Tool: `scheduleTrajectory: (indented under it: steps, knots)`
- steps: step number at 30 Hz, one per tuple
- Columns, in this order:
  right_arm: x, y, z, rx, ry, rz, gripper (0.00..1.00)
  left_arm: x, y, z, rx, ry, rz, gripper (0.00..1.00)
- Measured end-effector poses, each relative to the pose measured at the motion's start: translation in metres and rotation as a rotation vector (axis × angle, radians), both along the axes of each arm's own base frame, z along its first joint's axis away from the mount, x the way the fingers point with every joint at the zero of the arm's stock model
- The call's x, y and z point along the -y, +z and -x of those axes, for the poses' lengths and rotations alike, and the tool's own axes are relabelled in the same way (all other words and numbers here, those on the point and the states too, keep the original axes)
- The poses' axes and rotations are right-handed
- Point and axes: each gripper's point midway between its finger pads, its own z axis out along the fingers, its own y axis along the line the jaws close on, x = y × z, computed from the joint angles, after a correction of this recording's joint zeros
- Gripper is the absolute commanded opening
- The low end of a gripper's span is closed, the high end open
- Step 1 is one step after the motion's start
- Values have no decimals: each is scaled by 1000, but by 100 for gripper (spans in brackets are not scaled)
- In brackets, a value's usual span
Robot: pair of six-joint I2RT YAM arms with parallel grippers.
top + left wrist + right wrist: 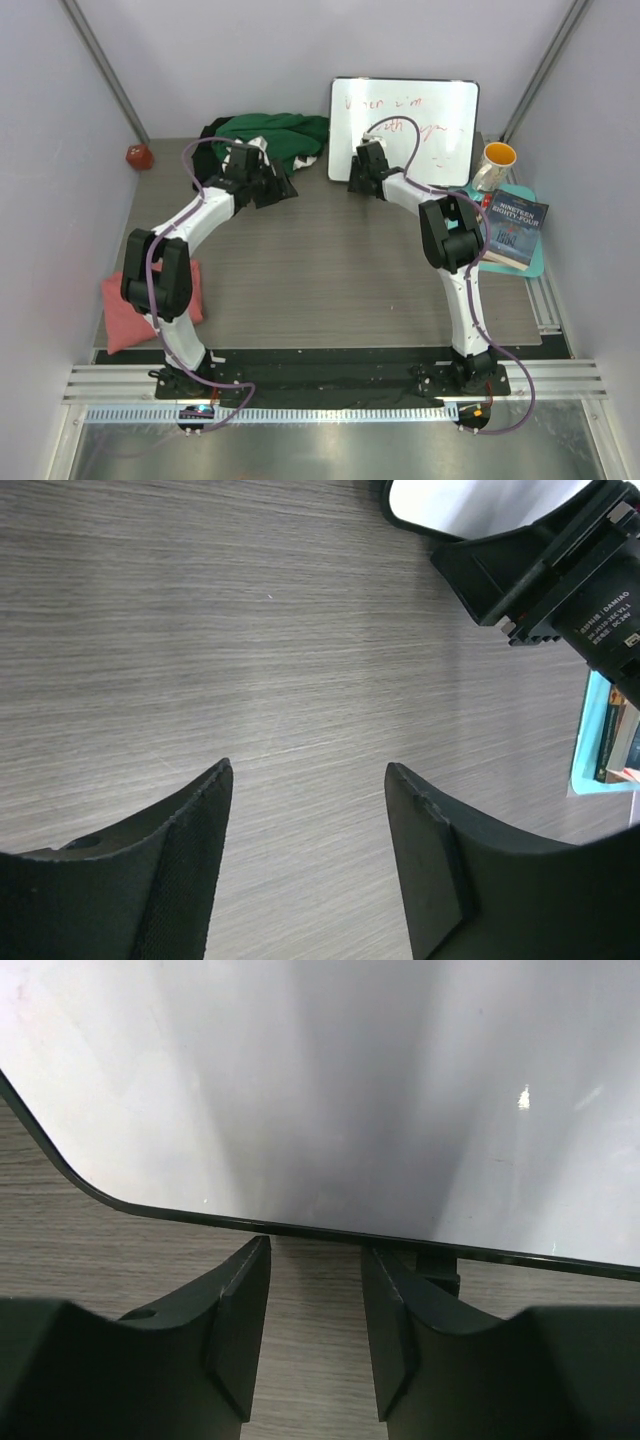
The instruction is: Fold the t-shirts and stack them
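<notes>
Top external view shows both arms bent, reaching far back. Left gripper (308, 770) hangs beside the green t-shirt (275, 135), fingers spread, holding nothing. Right gripper (315, 1245) points at the whiteboard's (405, 125) bottom edge, fingers apart, empty. Pink t-shirt (125, 315) lies under the left elbow.

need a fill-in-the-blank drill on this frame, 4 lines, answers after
1. The book lies on a teal ____.
2. The salmon pink t-shirt lies by the ____ arm's elbow.
3. The right gripper, open, faces the edge of the ____.
4. The left gripper is ____, with only bare table between its fingers.
Answers: mat; left; whiteboard; open.
</notes>
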Motion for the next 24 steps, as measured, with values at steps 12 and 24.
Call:
scheduleTrajectory:
  steps: [12,24]
  knots:
    - [13,3,40,-50,24,-36,50,-14,7,6,-11,73,-33,68]
    - [-33,88,107,-12,171,-170,57,-47,33,41,18,188,-86,69]
